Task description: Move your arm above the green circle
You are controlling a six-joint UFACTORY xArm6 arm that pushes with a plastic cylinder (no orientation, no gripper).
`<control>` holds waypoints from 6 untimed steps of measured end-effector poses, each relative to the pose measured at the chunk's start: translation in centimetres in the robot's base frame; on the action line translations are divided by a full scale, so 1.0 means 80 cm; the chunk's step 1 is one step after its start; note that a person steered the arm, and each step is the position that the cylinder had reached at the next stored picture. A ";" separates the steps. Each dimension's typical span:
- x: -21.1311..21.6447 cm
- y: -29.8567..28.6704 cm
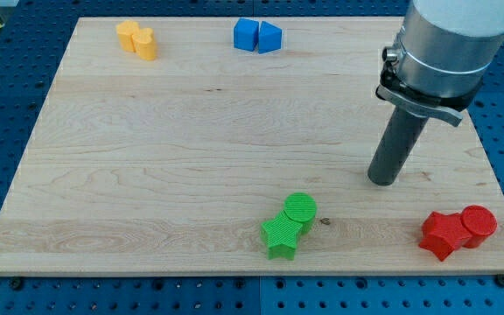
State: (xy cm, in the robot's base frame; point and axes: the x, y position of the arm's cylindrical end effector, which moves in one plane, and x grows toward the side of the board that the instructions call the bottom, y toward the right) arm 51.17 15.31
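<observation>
The green circle [301, 210] lies near the view's bottom, a little right of centre, touching a green star [282, 234] at its lower left. My tip [381, 181] rests on the board to the right of the green circle and slightly higher in the view, about a block's width and a half away. It touches no block.
A red star-like block [444, 233] and a red circle [479, 222] sit together at the bottom right. Two blue blocks [256, 35] lie at the top centre. Two yellow blocks [137, 39] lie at the top left. The wooden board [147, 157] sits on a blue pegboard.
</observation>
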 end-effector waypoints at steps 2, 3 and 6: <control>-0.002 -0.015; -0.008 -0.048; -0.049 -0.126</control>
